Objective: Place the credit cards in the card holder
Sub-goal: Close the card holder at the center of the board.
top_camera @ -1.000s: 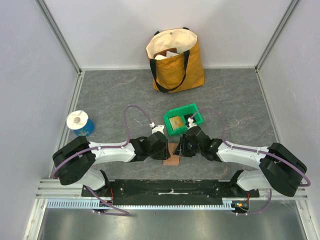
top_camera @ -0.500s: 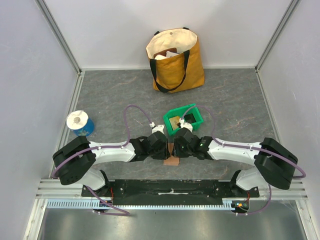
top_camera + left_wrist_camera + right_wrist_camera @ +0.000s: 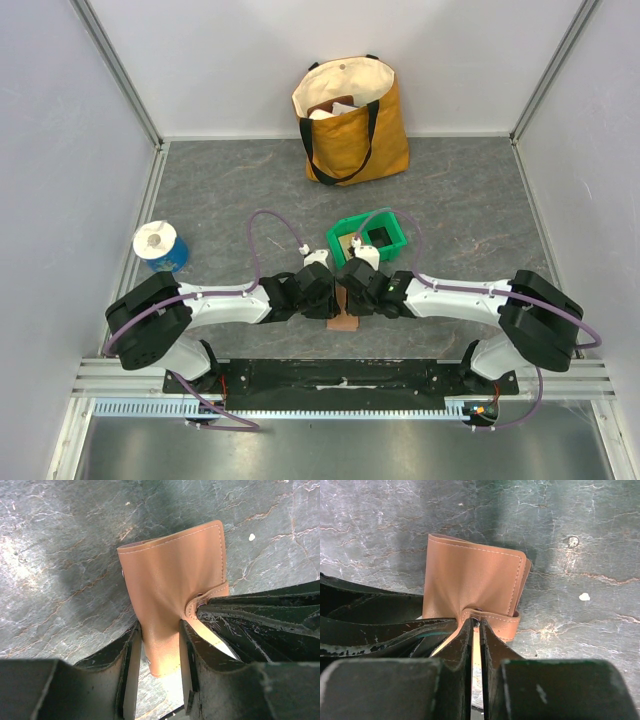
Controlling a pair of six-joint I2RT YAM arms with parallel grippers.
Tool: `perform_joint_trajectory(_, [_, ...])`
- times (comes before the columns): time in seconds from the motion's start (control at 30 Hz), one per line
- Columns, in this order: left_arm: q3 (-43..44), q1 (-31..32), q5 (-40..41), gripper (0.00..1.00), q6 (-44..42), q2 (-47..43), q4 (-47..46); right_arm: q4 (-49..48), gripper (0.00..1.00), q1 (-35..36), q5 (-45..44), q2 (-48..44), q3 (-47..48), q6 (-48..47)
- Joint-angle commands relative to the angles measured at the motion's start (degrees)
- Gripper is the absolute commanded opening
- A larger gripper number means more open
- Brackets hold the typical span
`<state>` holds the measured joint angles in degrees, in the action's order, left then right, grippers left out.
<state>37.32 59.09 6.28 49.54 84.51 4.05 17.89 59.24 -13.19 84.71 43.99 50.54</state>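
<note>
Terracotta-brown card holder [image 3: 172, 587], folded on the grey tabletop [image 3: 60, 555]; pale sliver, perhaps a card [image 3: 476, 645], at its tab.

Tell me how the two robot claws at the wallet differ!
The left gripper has fingers apart, clamping the wallet across its fold; the right gripper has fingers almost together at the snap tab. The left gripper reaches from the left, the right gripper from the right. Both have dark fingers.
</note>
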Motion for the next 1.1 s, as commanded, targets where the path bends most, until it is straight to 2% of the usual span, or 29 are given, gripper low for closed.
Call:
perform_joint_trajectory(0.0, [-0.2,0.2,-1.8,0.39,0.6,1.7,-2.6,1.3,0.11,0.2,-4.3,1.4,-0.3,1.6])
perform_joint_trajectory(0.47, [0.3,0.1,-1.3,0.39,0.9,2.6,-1.3,-2.3,0.09,0.2,-4.6,-4.4,-2.6,2.4])
perform_joint_trajectory(0.67, [0.1,0.1,-1.1,0.39,0.9,2.4,-1.4,-4.3,0.32,0.3,-1.2,-3.7,-2.7,1.1])
perform_joint_trajectory(0.87, [0.2,0.2,-1.0,0.39,1.0,2.2,-1.5,-3.2,0.34,0.8,-1.8,-1.0,-1.9,1.0])
perform_joint_trajectory(1.07, [0.2,0.1,-1.1,0.39,0.9,2.1,-1.5,4.8,0.33,3.6,-6.8,3.4,2.1,1.5])
